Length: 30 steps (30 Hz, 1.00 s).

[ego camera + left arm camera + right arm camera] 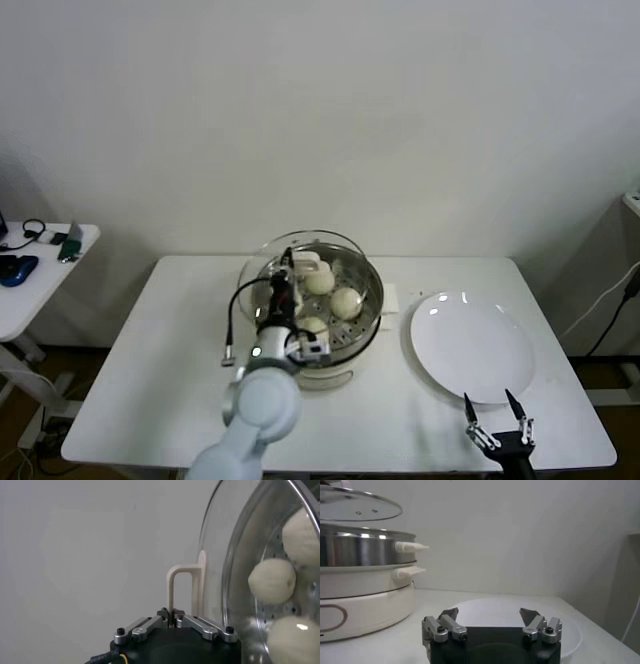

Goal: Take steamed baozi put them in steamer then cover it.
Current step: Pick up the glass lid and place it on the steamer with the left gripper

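The steamer (365, 305) stands mid-table on its cream cooker base (365, 605). Three baozi (346, 302) show on its perforated floor, and they also appear through the glass (272, 580). My left gripper (293, 266) is shut on the cream handle (180, 587) of the cover (235, 550). The cover (360, 507) hangs slightly tilted just above the steamer's rim (365, 532), with a narrow gap showing. My right gripper (498, 418) waits open and empty near the table's front right edge (490, 622).
A flat white plate (470, 345) lies right of the steamer, just beyond my right gripper. The steamer's cream side handles (412, 546) stick out toward the plate. A small side table (45, 270) with gadgets stands far left.
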{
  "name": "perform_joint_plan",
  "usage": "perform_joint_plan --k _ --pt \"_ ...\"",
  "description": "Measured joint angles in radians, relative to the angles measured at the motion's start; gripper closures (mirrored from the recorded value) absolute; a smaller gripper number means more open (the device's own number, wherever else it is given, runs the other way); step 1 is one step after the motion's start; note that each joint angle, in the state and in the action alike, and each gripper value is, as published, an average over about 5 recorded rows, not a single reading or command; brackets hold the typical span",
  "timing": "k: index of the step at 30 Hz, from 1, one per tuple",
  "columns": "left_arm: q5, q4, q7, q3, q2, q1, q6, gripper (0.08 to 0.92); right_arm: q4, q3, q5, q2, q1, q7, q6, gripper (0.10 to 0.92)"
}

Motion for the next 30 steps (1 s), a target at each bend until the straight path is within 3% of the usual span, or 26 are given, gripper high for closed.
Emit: perform_joint_plan --k 13,30 --pt "0.120 0.078 -0.004 0.044 -0.096 0.008 -0.007 0.861 -0.022 0.002 0.005 -0.001 0.010 0.000 0.005 0.203" --pt "0.189 0.104 0.002 0.030 -0.110 0.026 -0.017 0.861 -0.033 -0.001 0.000 0.007 0.017 0.001 0.007 0.203"
